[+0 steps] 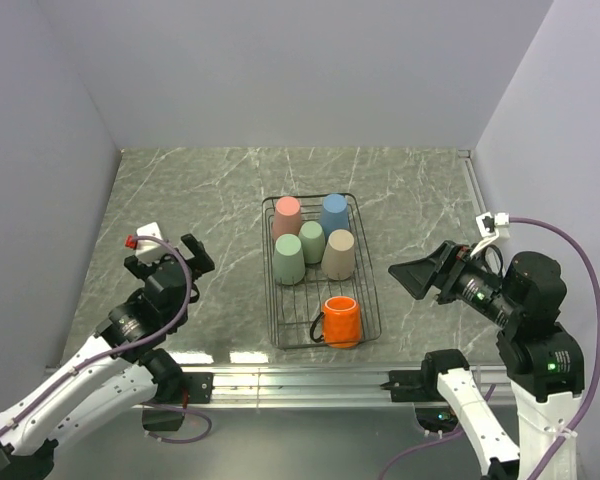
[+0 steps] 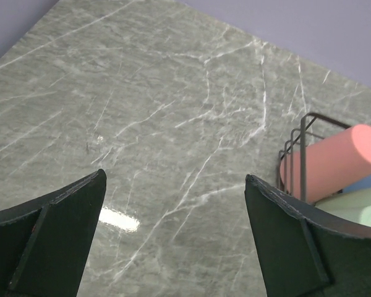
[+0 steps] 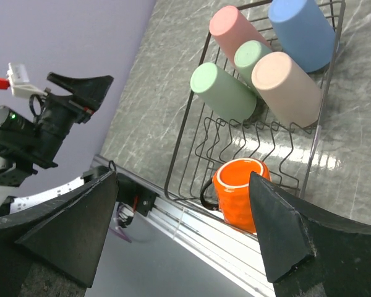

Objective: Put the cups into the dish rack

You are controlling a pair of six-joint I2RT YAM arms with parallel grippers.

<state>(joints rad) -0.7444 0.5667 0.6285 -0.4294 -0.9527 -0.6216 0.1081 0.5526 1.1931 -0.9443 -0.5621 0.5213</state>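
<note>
The black wire dish rack (image 1: 298, 312) stands mid-table. In it, upside down, are a pink cup (image 1: 287, 213), a blue cup (image 1: 334, 213), a short green cup (image 1: 312, 240), a beige cup (image 1: 339, 253) and a green cup (image 1: 289, 259). The orange mug (image 1: 341, 321) sits at the near end, also inverted, handle to the left. My left gripper (image 1: 172, 258) hovers open left of the rack, holding nothing. My right gripper (image 1: 408, 275) is open and empty to the right of the rack, pointing at it. In the right wrist view the mug (image 3: 238, 192) lies beyond the open gripper (image 3: 183, 173).
The left wrist view shows bare marble table between the open left gripper (image 2: 174, 176), with the rack's corner (image 2: 303, 133) and the pink cup (image 2: 334, 161) at the right. A metal rail (image 1: 300, 380) runs along the near edge. Walls close the back and sides.
</note>
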